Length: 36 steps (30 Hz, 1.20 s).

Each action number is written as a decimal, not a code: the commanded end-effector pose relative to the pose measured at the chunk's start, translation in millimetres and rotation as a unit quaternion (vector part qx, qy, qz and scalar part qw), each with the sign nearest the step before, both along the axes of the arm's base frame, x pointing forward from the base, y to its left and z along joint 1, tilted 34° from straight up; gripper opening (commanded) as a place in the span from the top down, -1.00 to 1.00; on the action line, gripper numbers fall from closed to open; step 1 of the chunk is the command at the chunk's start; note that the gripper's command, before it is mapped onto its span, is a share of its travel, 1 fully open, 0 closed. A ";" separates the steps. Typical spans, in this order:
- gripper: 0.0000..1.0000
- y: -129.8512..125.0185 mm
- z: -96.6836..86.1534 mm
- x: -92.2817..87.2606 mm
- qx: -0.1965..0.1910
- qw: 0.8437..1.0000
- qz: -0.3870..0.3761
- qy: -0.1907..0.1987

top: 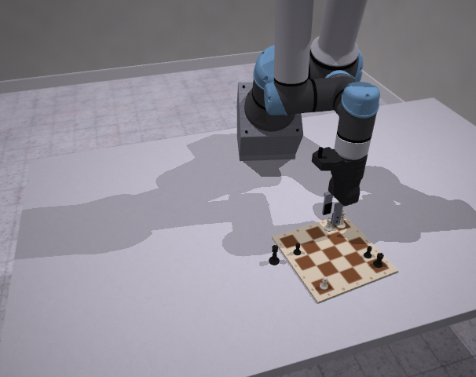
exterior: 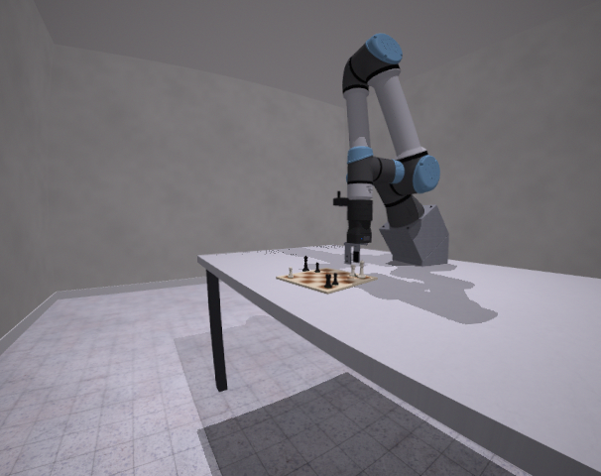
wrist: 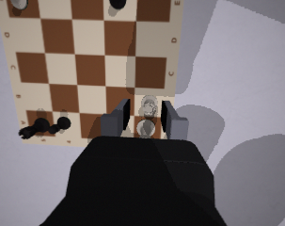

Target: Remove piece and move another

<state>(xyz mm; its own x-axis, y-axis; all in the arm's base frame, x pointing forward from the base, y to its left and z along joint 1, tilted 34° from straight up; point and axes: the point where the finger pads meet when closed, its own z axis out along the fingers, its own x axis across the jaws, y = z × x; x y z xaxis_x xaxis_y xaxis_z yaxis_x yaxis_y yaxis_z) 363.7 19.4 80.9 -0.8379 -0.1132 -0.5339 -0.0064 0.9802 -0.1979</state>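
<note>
At the board's (top: 353, 288) far corner, centre-right of the top view, the jaws hang spread around two white pieces (top: 335, 222), gripping neither. Placement looks finished; next calls for a straight lift clear.

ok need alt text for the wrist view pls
Looking straight down, the open gripper hangs over two white chess pieces at the chessboard's near edge, fingers on either side without touching. Two black pieces stand at the near left corner.

Edge letters on the chessboard (wrist: 177, 56) are small but readable.
</note>
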 end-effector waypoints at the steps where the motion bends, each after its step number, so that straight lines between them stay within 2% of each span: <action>1: -0.45 1.9 7.8 -5.9 0.002 1.000 0.000 0.004; 24: -0.45 8.3 41.3 -27.5 0.002 1.000 0.000 0.004; 36: -0.45 9.7 49.4 -32.8 0.002 1.000 0.000 0.004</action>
<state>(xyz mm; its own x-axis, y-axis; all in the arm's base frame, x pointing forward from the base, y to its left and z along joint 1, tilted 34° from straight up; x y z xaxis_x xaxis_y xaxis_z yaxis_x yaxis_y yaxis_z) 332.8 28.1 126.4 -0.8414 -0.1113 -0.5289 -0.0056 0.9803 -0.1974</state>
